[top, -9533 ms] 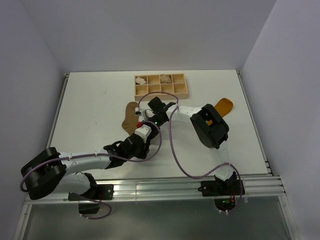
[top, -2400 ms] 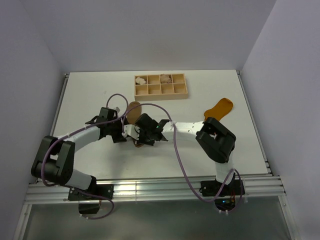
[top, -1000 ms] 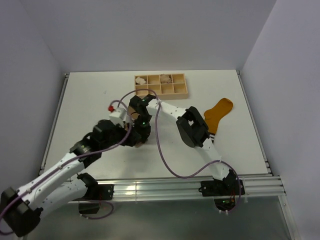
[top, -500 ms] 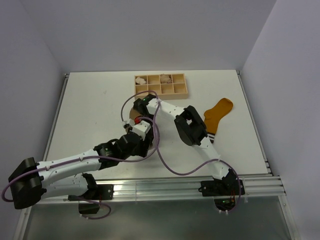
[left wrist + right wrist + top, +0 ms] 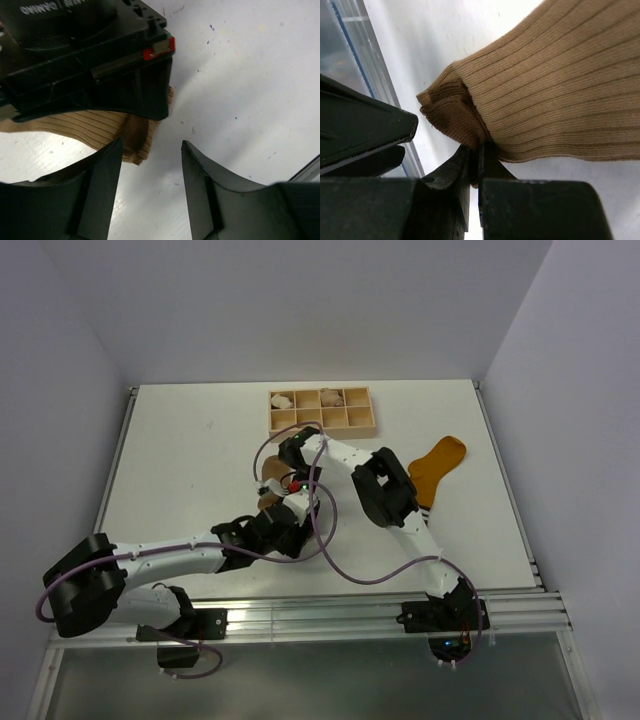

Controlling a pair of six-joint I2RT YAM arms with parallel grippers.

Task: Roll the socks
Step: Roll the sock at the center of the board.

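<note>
Where its ribbed fabric doubled over into a thick fold, the tan-brown sock (image 5: pixel 560 85) was pinched by the right gripper (image 5: pixel 475 152). Its jaws were pressed tight together on that folded edge, while the rest of the sock spread flat on the white table (image 5: pixel 180 460) near its middle. From the sock's 6 o'clock the left gripper (image 5: pixel 150 172) reached in low over the table, its two fingers (image 5: pixel 97 190) parted with bare tabletop showing between them and nothing held. The folded end of the sock lay just beyond those fingertips, and the black body of the right gripper loomed over the fabric right behind it. Well apart from all this, at about 3 o'clock of the tan sock, the mustard-orange sock (image 5: pixel 438 462) lay flat near the table's right side, just beside the right arm's elbow and touched by neither gripper. At 12 to 1 o'clock, toward the far edge, stood a wooden compartment tray (image 5: pixel 322 431) holding two pale beige bundles (image 5: pixel 281 399), both in its far row.
</note>
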